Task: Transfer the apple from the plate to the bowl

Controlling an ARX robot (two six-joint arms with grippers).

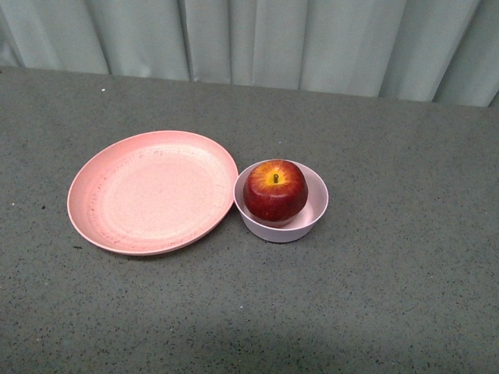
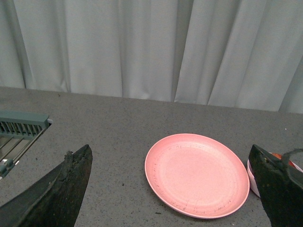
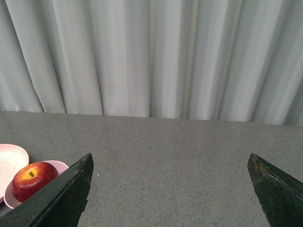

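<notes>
The dark-red apple (image 1: 275,190) with a yellow patch round its stem sits inside the small pale pink bowl (image 1: 316,217). The wide salmon-pink plate (image 1: 152,191) lies empty just left of the bowl, touching it. Neither gripper shows in the front view. My left gripper (image 2: 170,158) is open and empty, held back above the table with the plate (image 2: 196,174) between its fingertips and the bowl's edge (image 2: 252,177) behind one finger. My right gripper (image 3: 170,161) is open and empty over bare table; the apple (image 3: 31,179) and bowl (image 3: 60,165) show beside one finger.
Pale curtains (image 1: 257,39) hang behind the grey speckled table (image 1: 390,296). A grey slatted rack (image 2: 21,130) stands at the table's edge in the left wrist view.
</notes>
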